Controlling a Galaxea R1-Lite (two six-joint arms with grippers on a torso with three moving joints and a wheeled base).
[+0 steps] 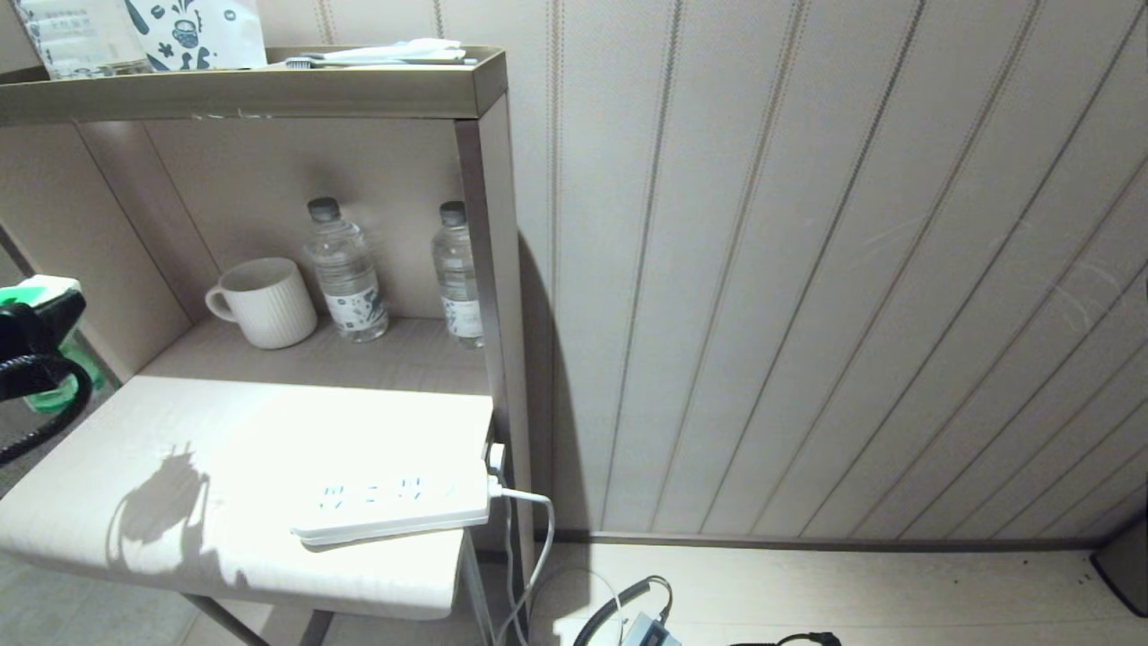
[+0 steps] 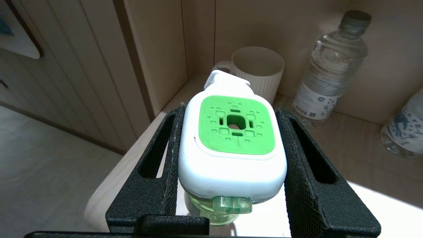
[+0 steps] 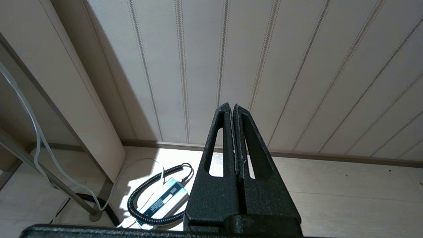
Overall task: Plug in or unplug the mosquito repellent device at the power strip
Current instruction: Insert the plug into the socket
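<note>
The mosquito repellent device [image 2: 231,158] has a white rounded-square head with a green centre over a translucent green bottle. My left gripper [image 2: 229,110] is shut on its two sides and holds it in the air above the left end of the white table [image 1: 134,449]. In the head view the left gripper [image 1: 36,327] and the device [image 1: 38,289] sit at the far left edge. The white power strip [image 1: 395,502] lies flat at the table's front right corner, with nothing plugged into its sockets. My right gripper [image 3: 231,106] is shut and empty, low down and facing the wall panel.
A ribbed mug [image 1: 269,301] and two clear water bottles [image 1: 345,269] [image 1: 457,274] stand at the back of the shelf niche. The strip's white cord [image 1: 529,538] drops off the table's right side. A silver power adapter with a coiled black cable [image 3: 162,200] lies on the floor.
</note>
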